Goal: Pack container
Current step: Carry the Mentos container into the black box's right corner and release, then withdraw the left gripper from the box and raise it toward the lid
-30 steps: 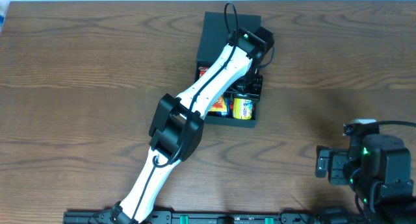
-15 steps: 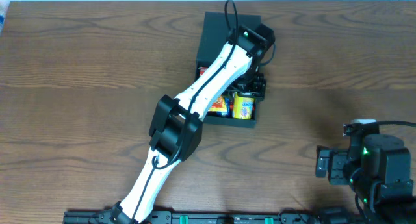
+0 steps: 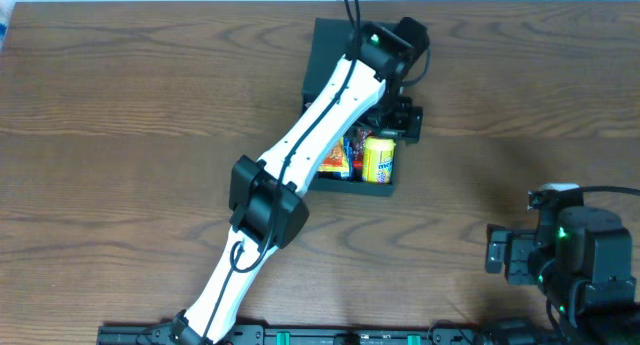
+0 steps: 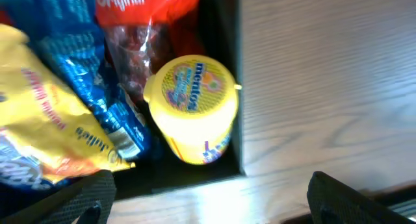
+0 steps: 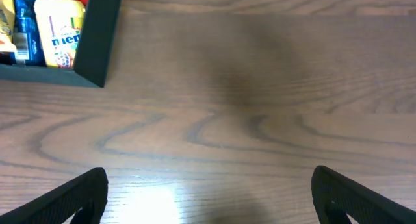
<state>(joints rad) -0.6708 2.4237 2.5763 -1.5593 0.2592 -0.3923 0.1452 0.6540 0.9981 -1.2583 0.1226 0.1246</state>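
Note:
The container is a dark square box with its flap lid folded back on the far side. Inside lie a yellow Mentos tub in the near right corner and colourful snack packets beside it. My left gripper hovers open over the box's right wall, empty. In the left wrist view the tub lies against the container wall, with the left gripper above the rim and its fingers wide apart. My right gripper rests open at the near right, far from the box.
Yellow, blue and red packets fill the box's left part. The right wrist view shows the right gripper over bare wood, with the container's corner and the tub at upper left. The left arm crosses the box.
My left gripper has opened wide and drawn back to the right over the box wall, leaving the yellow tub lying in the container. The right arm has not moved.

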